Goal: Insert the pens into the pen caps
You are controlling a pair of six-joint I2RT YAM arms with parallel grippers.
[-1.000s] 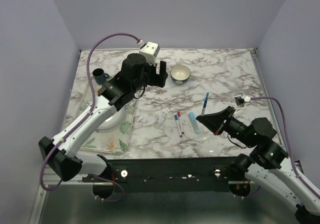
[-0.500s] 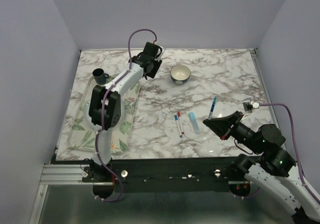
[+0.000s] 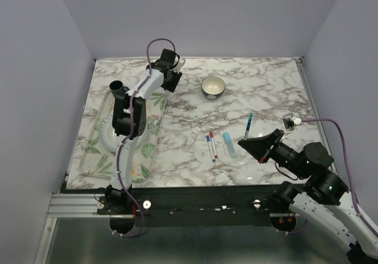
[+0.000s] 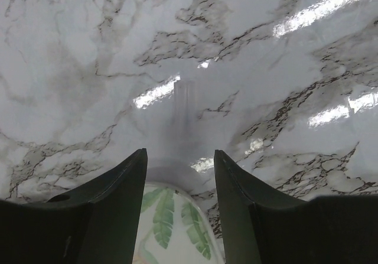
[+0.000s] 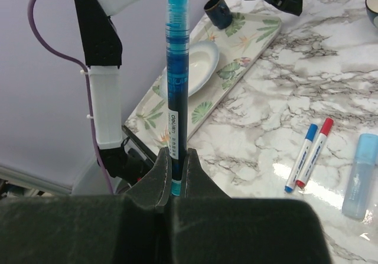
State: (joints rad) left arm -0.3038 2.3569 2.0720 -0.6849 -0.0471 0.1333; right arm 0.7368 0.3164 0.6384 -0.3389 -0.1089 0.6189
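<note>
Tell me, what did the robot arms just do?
The left arm came down close to the table top, its jaws narrowing, empty. The right arm eased slightly to its right, still pinching the blue pen. The other pens, bowl, tray and cup stayed put.

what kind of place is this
Probably a robot lab test cell: plain lilac walls box in a marble-look table, the left arm and right arm are bolted to a metal rail at its near edge, and pens lie set out.

mug [image 3: 116, 88] on tray [image 3: 146, 157] far end, left; bowl [image 3: 212, 87] behind pens [image 3: 212, 144].
</note>
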